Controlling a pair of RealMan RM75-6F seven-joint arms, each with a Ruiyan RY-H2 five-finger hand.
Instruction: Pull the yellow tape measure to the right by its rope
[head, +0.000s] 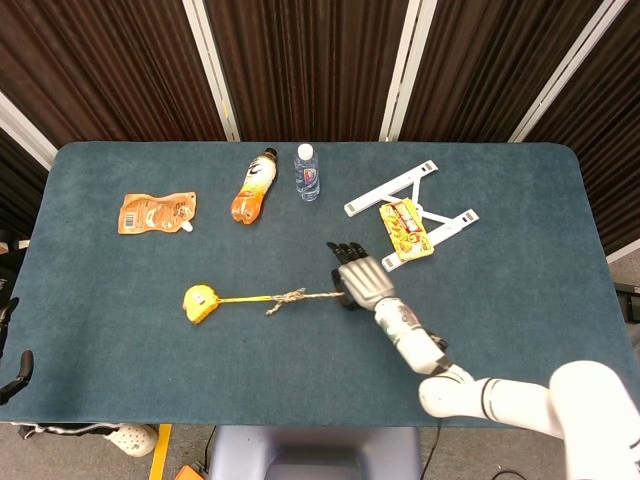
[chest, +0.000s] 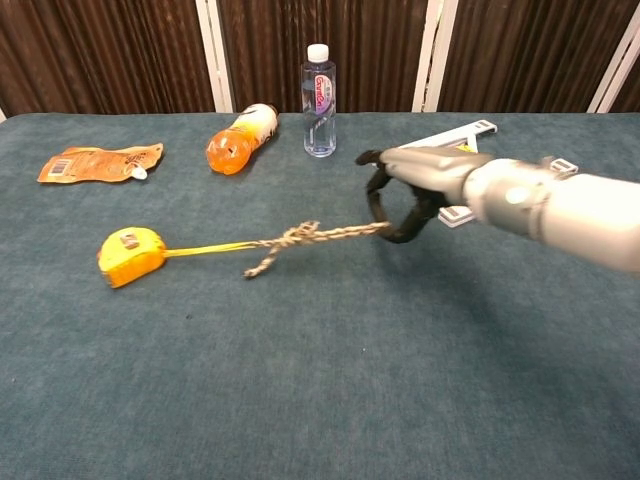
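Now, right hand (chest: 402, 208) dragging the tape measure (chest: 127, 256) by its rope (chest: 318, 235).
Fingers curl around the rope's free end, keeping it taut; the measure lies on the table (chest: 300, 400), left of the hand, the rope between them.

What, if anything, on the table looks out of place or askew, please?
Only the orange bottle stands out: it lies on its side beside the upright water bottle. The yellow snack packet lies on top of the white folding stand.
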